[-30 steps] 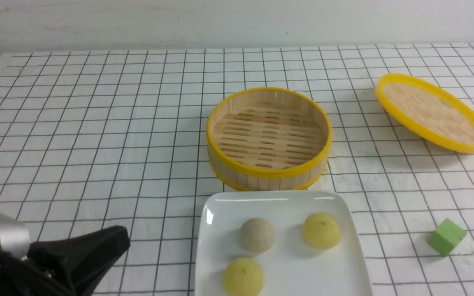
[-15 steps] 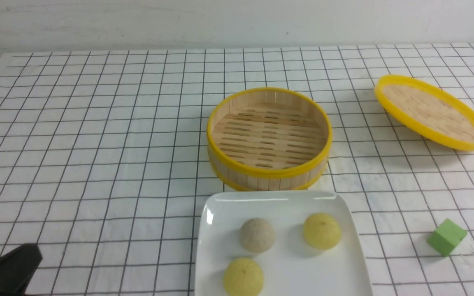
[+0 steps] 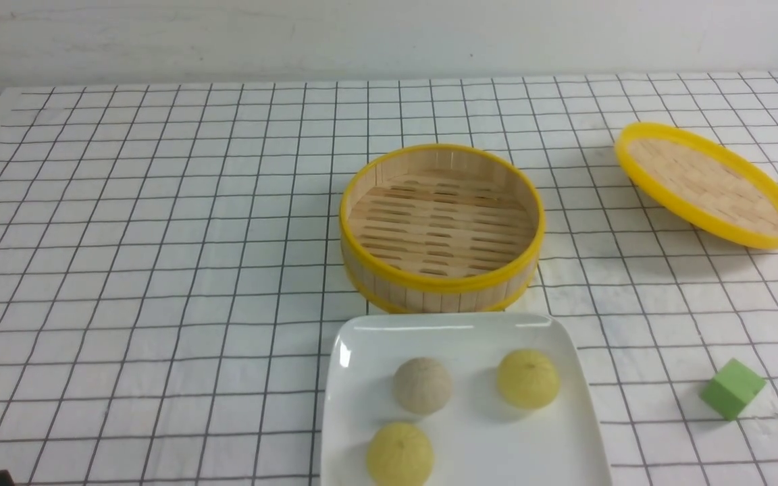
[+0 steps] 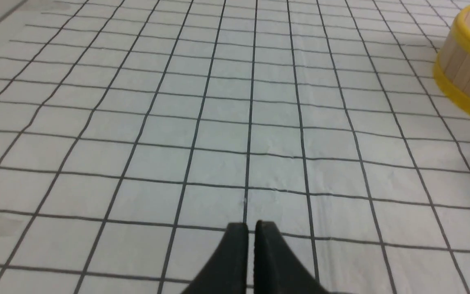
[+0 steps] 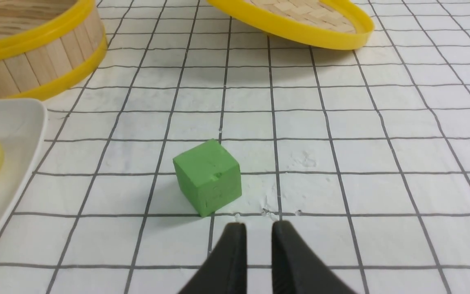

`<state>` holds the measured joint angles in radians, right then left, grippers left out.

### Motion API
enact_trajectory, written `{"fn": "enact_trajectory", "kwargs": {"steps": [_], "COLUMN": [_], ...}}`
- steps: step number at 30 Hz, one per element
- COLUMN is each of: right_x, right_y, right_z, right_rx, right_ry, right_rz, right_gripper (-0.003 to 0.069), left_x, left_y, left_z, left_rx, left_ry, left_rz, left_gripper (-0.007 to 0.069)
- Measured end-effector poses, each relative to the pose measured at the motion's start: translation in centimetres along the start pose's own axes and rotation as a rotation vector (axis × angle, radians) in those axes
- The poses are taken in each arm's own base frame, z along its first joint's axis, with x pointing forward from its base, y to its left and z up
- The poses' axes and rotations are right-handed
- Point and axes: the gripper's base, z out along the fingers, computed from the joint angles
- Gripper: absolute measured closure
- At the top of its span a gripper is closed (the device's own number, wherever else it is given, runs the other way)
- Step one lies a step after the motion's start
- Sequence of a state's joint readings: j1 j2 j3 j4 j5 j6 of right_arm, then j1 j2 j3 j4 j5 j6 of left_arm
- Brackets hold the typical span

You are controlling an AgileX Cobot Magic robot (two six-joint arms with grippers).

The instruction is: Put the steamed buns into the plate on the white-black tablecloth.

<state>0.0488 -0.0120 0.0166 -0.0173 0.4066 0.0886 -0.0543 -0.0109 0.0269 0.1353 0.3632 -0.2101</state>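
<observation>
1. White-black tablecloth [image 3: 159,270] covers the whole table; plain pale wall behind it.
2. Plate [image 3: 470,445] sits at the near edge, just in front of the bamboo steamer basket [image 3: 441,228]; basket holds nothing.
3. Steamed buns all on the plate, none touching: beige one [image 3: 421,385] near centre, yellow one [image 3: 527,378] to its right, second yellow one [image 3: 399,454] nearest the camera.
4. Woven lid [image 3: 708,183] lies tilted, far right, well apart from the basket.
5. Green cube [image 3: 732,388] on the cloth right of the plate.
6. Left gripper [image 4: 250,228]: fingers nearly together, thin slit, nothing held, over bare cloth.
7. Right gripper [image 5: 255,229]: narrow gap, nothing held, just short of the cube [image 5: 207,176].
</observation>
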Motion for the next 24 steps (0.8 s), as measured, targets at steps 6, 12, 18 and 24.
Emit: {"fn": "enact_trajectory", "kwargs": {"steps": [6, 12, 18, 24], "right_x": [0.00, 0.00, 0.00, 0.00], "right_y": [0.00, 0.00, 0.00, 0.00], "right_z": [0.00, 0.00, 0.00, 0.00], "right_rx": [0.000, 0.000, 0.000, 0.000], "right_ry": [0.000, 0.000, 0.000, 0.000], "right_rz": [0.003, 0.003, 0.003, 0.003], "right_gripper": [0.0531, 0.0523, 0.0520, 0.0518], "left_x": [0.02, 0.03, 0.02, 0.01], "left_y": [0.02, 0.03, 0.10, 0.19], "left_z": [-0.01, -0.01, -0.01, -0.01], "left_rx": [-0.002, -0.004, -0.011, -0.021], "left_ry": [0.004, 0.005, 0.004, 0.004], "left_rz": [0.002, 0.005, 0.023, 0.050], "left_gripper": [0.0570, 0.0570, 0.0570, 0.0563]}}
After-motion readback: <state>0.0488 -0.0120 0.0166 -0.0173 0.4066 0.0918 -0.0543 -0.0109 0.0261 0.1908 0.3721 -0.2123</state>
